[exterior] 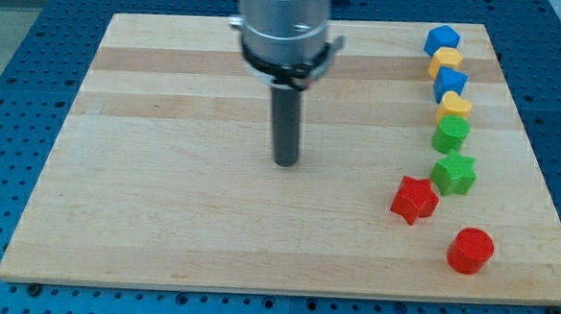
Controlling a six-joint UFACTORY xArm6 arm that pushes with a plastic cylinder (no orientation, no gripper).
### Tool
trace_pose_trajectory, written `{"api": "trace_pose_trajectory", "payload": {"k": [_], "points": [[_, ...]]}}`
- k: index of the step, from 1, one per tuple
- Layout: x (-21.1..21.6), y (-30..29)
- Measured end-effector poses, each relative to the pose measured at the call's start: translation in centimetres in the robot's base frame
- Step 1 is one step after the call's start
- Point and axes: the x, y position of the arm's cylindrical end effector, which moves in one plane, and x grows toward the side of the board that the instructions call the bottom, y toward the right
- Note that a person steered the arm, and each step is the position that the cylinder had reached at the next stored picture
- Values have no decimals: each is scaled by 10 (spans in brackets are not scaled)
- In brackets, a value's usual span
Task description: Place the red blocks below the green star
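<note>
The green star (pixel 454 174) lies near the board's right edge. The red star (pixel 414 200) touches or nearly touches its lower left side. The red cylinder (pixel 471 251) stands alone below the green star, near the board's bottom right. My tip (pixel 286 162) rests on the board's middle, well to the left of the red star and clear of all blocks.
Above the green star a column runs up the right edge: a green block (pixel 450 134), a yellow block (pixel 454 106), a blue block (pixel 450 82), a yellow block (pixel 446 60) and a blue block (pixel 442 39). The wooden board (pixel 163 189) sits on a blue perforated table.
</note>
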Motion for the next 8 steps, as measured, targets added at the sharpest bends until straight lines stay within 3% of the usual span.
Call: {"api": "trace_pose_trajectory", "payload": {"k": [2, 5, 8], "points": [[32, 58], [60, 98], [60, 137]]}}
